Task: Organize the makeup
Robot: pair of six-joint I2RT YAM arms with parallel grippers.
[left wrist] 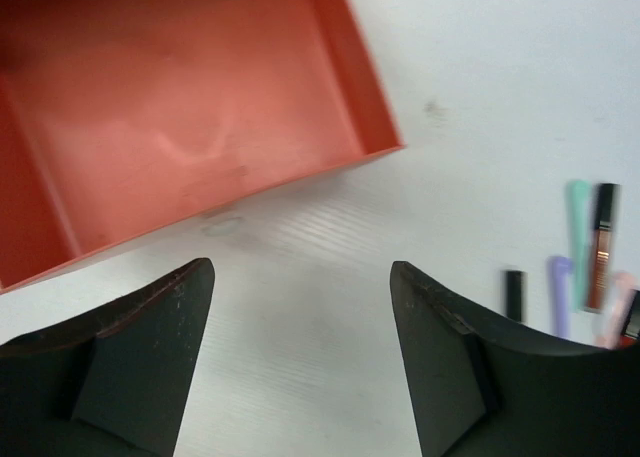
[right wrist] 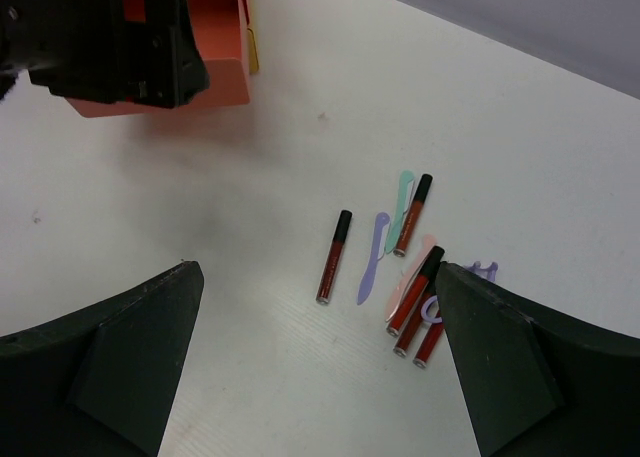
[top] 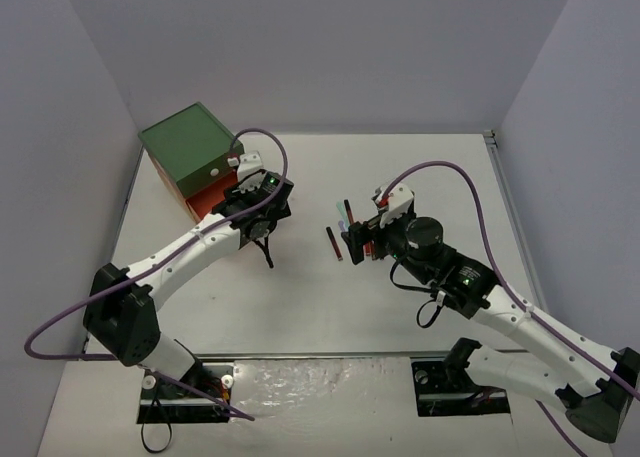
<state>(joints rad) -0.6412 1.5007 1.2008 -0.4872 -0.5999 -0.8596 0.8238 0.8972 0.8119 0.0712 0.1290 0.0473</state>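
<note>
The right fingers, wide and empty, hover over dark-red sticks bunched on the desk well right of the red drawer, beside which the left fingers gape less widely; closing on overlapped sticks could scatter them.

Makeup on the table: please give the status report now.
Left gripper: jaws open, empty, at open red drawer. Right gripper: jaws open, above sticks and thin tools, loose on table. No obstruction seen.
</note>
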